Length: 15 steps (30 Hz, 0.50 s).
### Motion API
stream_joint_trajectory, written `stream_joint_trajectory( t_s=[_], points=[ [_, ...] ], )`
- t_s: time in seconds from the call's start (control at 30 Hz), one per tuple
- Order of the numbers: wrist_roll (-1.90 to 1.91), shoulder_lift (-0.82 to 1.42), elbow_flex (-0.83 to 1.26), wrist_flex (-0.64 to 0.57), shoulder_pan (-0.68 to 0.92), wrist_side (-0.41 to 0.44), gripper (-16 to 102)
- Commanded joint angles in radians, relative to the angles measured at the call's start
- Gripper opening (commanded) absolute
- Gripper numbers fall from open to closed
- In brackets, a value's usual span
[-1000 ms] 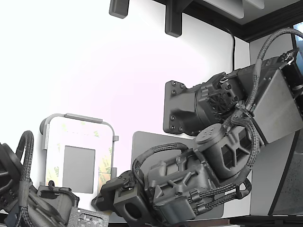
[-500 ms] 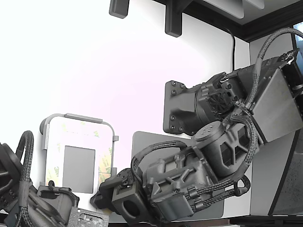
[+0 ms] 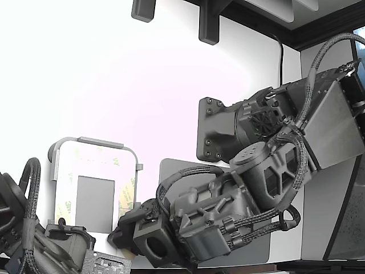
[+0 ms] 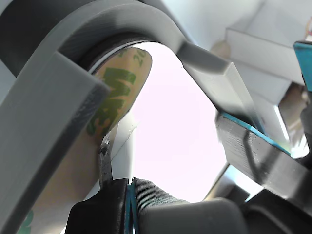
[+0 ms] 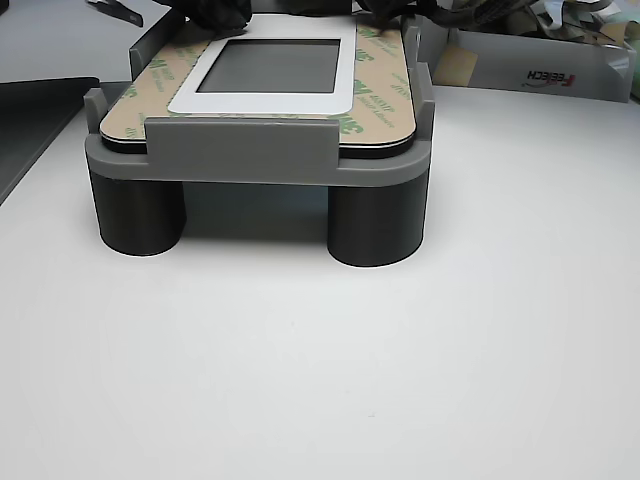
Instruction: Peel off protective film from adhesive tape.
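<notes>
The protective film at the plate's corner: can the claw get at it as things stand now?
Probably yes. The claw is already at the edge of the protective film, inside the grey frame, with nothing between them. Whether it grips cannot be told.

plate (image 5: 262, 95) in frame (image 5: 240, 155) | protective film (image 5: 375, 95) along plate edges | frame on table (image 5: 320, 360)

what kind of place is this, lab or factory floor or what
Probably a robot test bench or lab cell, not a home. A white plate edged with tan 3M liner sits in a grey fixture on a white table, with a cabled arm's gripper at its corner.
</notes>
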Motion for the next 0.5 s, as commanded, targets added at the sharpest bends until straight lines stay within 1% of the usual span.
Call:
stream_joint_trajectory(
  t_s=[0.0, 0.27, 0.47],
  points=[
    [-0.005, 0.023, -0.014, 0.000, -0.020, -0.003, -11],
    [-0.014, 0.026, -0.021, 0.003, -0.025, -0.003, -11],
    [-0.023, 0.029, -0.058, 0.048, -0.025, 0.006, -11]
  ],
)
